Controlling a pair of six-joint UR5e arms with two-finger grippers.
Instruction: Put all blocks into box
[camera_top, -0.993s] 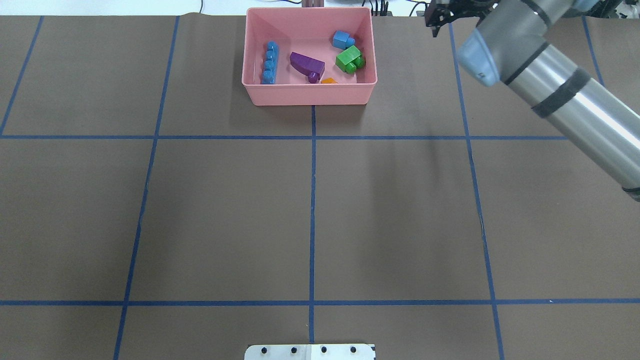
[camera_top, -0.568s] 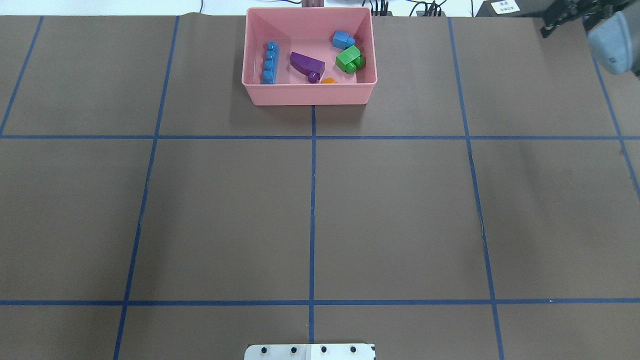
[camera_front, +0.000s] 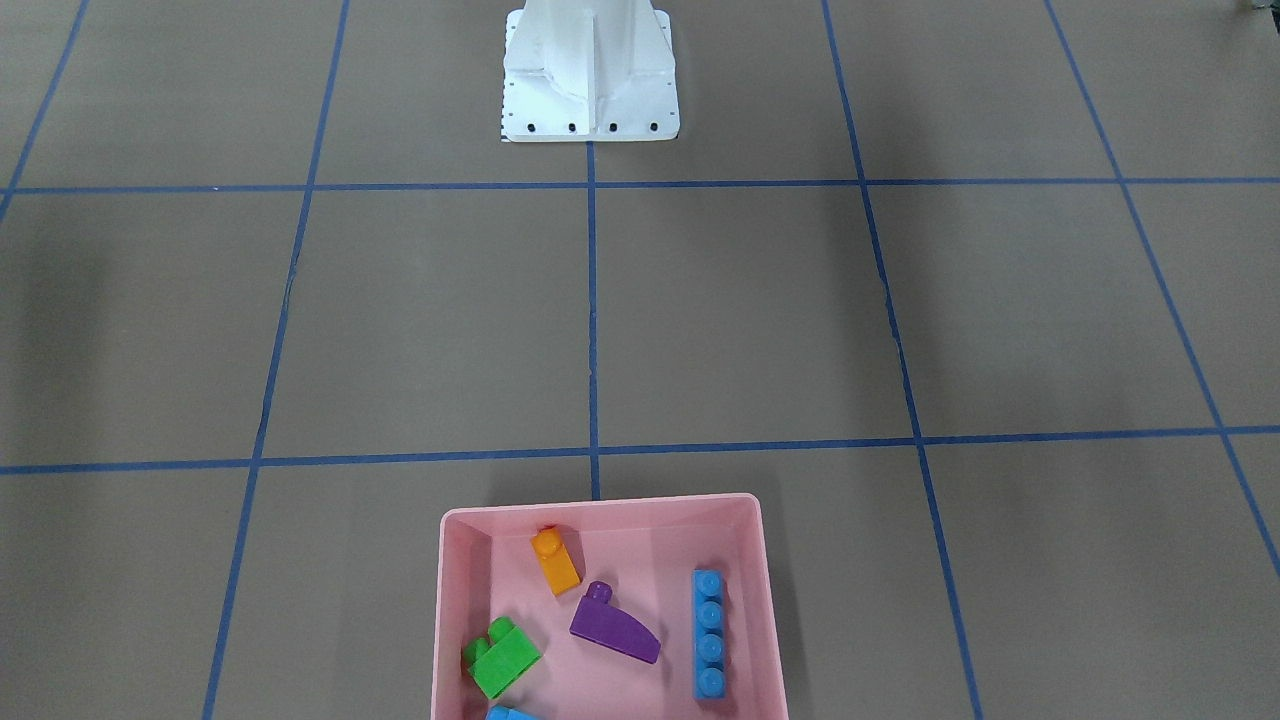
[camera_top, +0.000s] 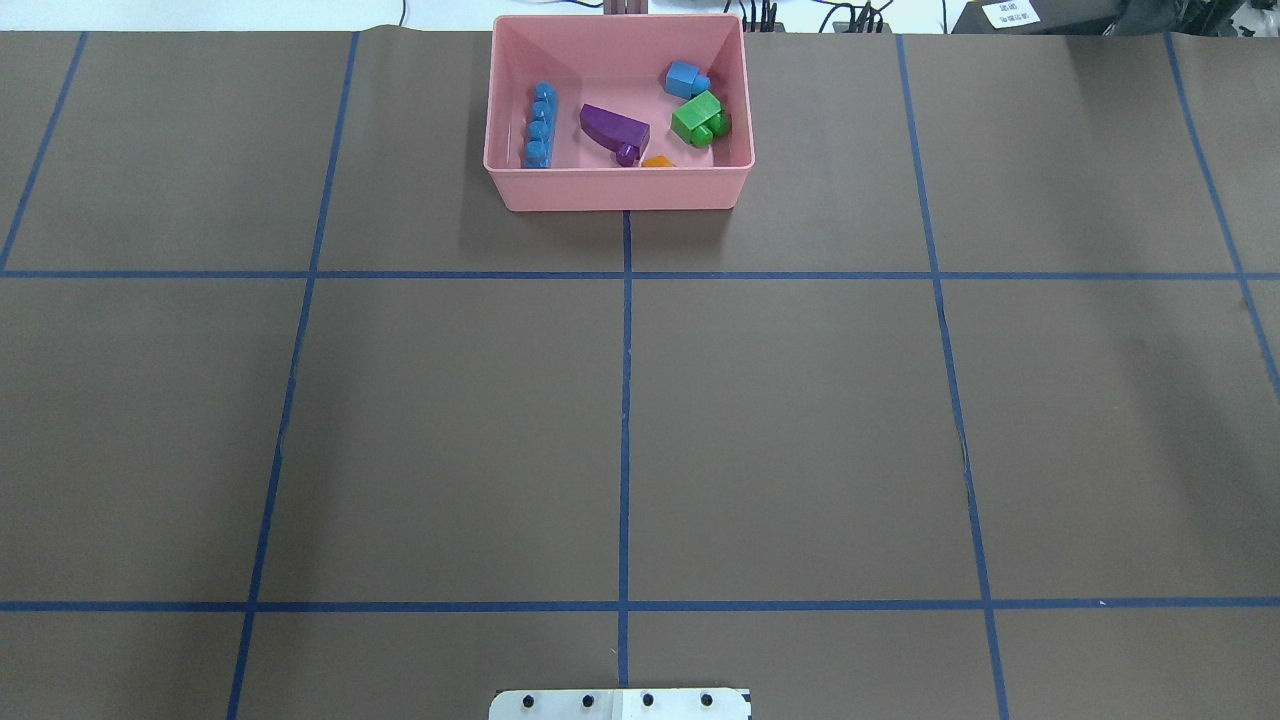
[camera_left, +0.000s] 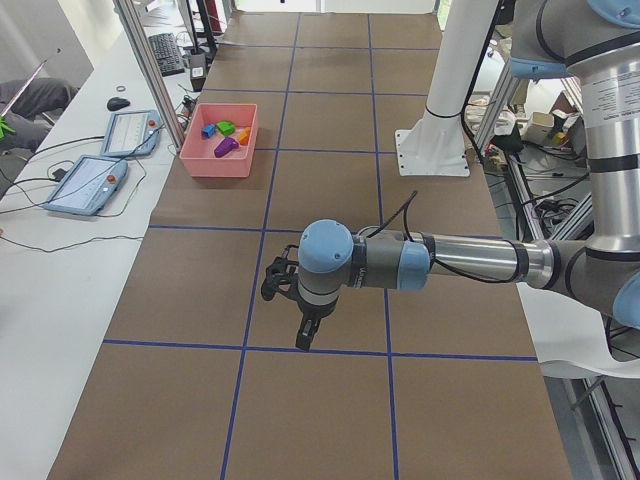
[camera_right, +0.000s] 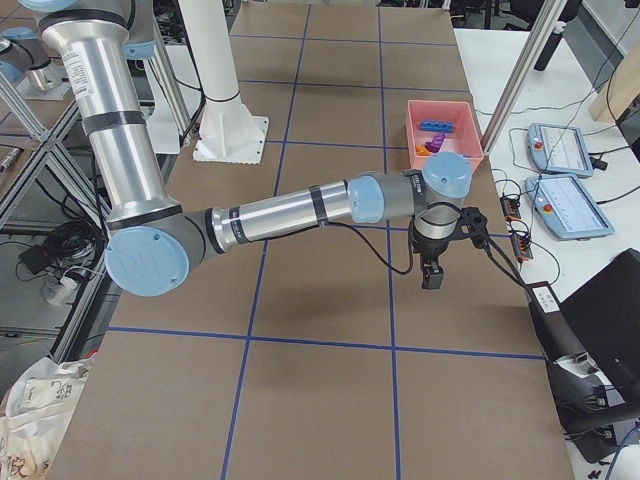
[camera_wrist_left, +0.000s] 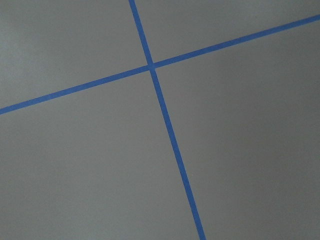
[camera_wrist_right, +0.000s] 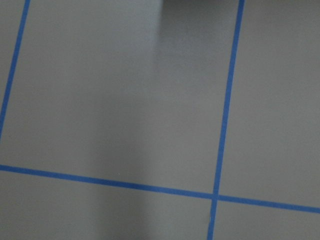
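Note:
The pink box (camera_top: 620, 188) stands at the table's far middle and also shows in the front view (camera_front: 600, 505). Inside it lie the long blue block (camera_top: 539, 126), the purple sloped block (camera_top: 612, 127), the small blue block (camera_top: 685, 78), the green block (camera_top: 700, 118) and the orange block (camera_top: 658, 161). No block shows on the table outside it. My left gripper (camera_left: 300, 335) hangs over the mat far from the box, seen only from the side. My right gripper (camera_right: 432, 275) likewise. I cannot tell whether either is open or shut.
The white robot base plate (camera_top: 620, 703) sits at the near edge. Blue tape lines grid the brown mat (camera_top: 800, 420). Teach pendants (camera_left: 85, 185) lie on the bench beyond the box. Both wrist views show only mat and tape.
My right arm has swung away to the right and left the overhead view. The box and the blocks have not moved.

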